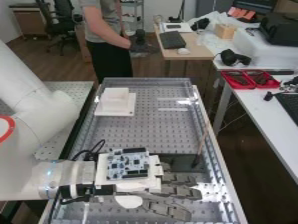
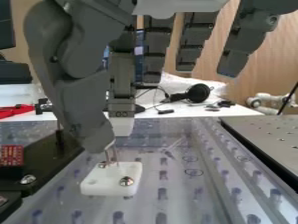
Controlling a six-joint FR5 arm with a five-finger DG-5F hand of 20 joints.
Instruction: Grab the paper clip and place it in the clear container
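Observation:
Over the near part of the bench, the hand (image 1: 174, 192) reaches out from the arm with its palm low. In the wrist view the hand (image 2: 83, 107) has its thumb bent toward a pale-tipped finger, and they pinch the upper end of the thin copper-coloured paper clip (image 2: 114, 154). The clip's lower end is at a small white block (image 2: 111, 179) with screws; whether it touches the block I cannot tell. The other fingers hang apart from the clip. Farther up the bench is a pale box (image 1: 115, 95) on a white plate; I cannot tell whether it is the clear container.
Raised transparent edges (image 1: 206, 135) run along the perforated bench. A thin rod (image 1: 200, 145) leans near the hand's far side. In the wrist view a dark bracket (image 2: 43, 162) with a red board stands beside the white block. Red trays (image 1: 249, 79) lie on the side table.

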